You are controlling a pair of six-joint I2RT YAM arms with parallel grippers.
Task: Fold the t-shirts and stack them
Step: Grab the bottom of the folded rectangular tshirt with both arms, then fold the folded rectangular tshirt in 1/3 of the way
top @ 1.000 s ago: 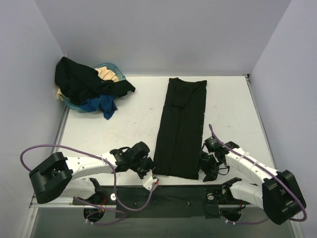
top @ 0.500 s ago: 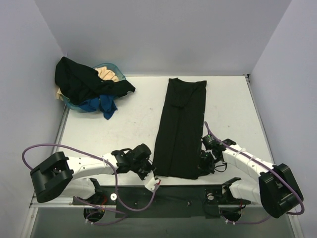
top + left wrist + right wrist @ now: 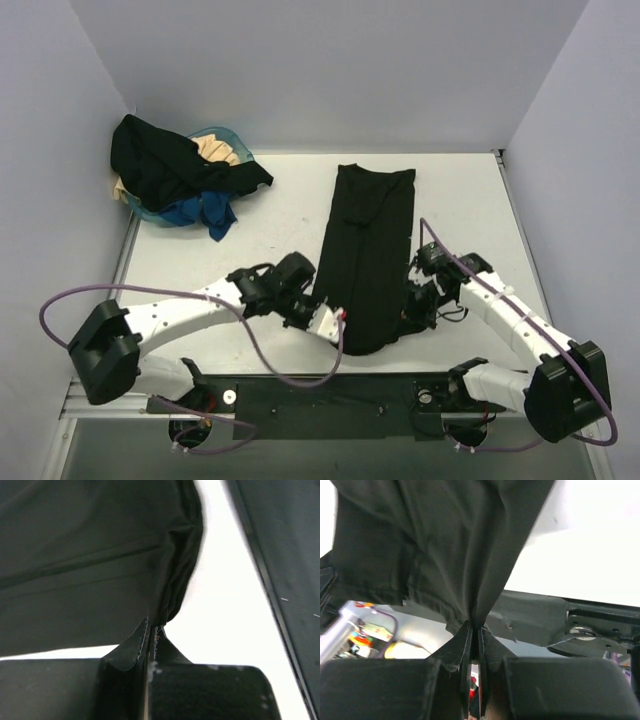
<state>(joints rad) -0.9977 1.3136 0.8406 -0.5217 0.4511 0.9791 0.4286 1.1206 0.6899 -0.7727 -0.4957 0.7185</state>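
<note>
Both arms were stretched low near the near edge, wrists turned inward. The left gripper (image 3: 150,630) and right gripper (image 3: 475,628) were each pinched tight on shirt (image 3: 365,250).

Even soft overhead light, blown-out white tabletop, blurred close-up wrist views

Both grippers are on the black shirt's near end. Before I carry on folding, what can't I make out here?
Left wrist and right wrist: the black t-shirt fills part of both views; how many layers the left gripper and right gripper pinch cannot be counted.
Top external: both grippers' fingertips blend into the dark cloth.
Top external: the pile of shirts covers the teal basket; their number is hidden.
</note>
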